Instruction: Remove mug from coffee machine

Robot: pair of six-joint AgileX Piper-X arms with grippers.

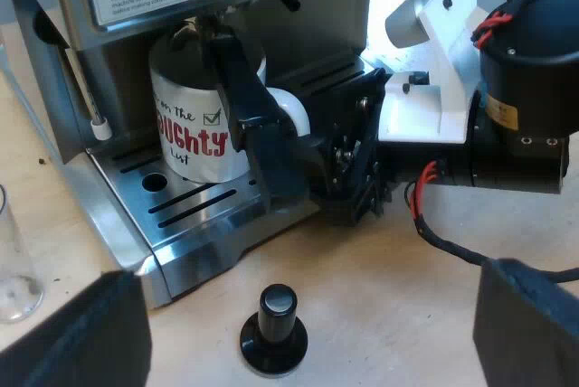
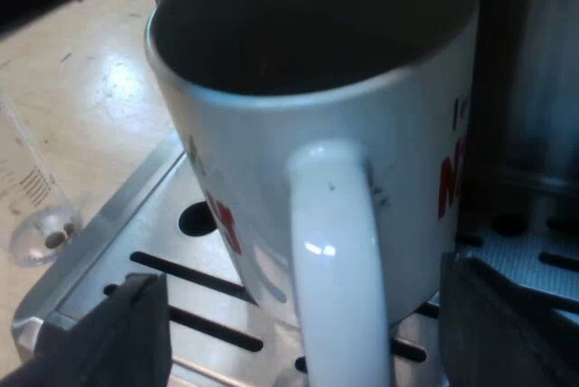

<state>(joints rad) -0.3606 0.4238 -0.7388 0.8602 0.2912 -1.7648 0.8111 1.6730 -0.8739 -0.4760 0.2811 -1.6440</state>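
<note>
A white mug (image 1: 192,129) with red lettering stands on the drip tray (image 1: 194,202) of the espresso machine (image 1: 109,7), under its spouts. My right gripper (image 1: 291,147) is at the mug's handle (image 1: 294,108). In the right wrist view the mug (image 2: 344,125) is very close and upright. Its handle (image 2: 336,251) stands between the two black fingers of my right gripper (image 2: 308,333), which is open and touches nothing. My left gripper (image 1: 308,315) hangs open above the table, over a tamper with a black knob (image 1: 274,328).
A measuring glass (image 1: 14,265) stands on the table beside the machine's drip tray (image 2: 136,224), and the same glass (image 2: 36,215) is close to the tray's corner. The machine's steam wand (image 1: 90,102) hangs beside the mug.
</note>
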